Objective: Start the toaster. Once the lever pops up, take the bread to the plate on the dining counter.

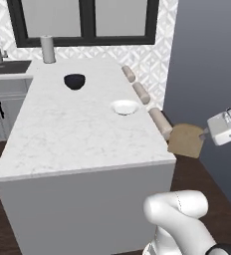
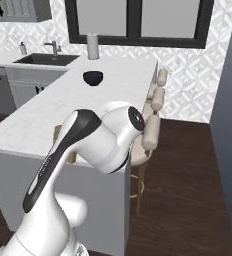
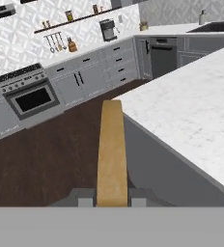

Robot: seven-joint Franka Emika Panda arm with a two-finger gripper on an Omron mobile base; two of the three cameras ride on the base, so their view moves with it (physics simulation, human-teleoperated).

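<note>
Bread in hand, nearly at the counter; the plate is yet to be reached.

The counter (image 1: 77, 129) fills the room ahead, and I take it as my mark. The plate (image 1: 124, 107) sits on it near its right edge, bare, with a dark bowl (image 1: 74, 81) farther back. Off the counter's near end, short of the stools (image 1: 160, 122) and level with its top, the gripper (image 1: 205, 133) is clenched on the bread (image 1: 186, 140), held edge-on. Toasting looks done; carrying over and setting down remain.
</note>
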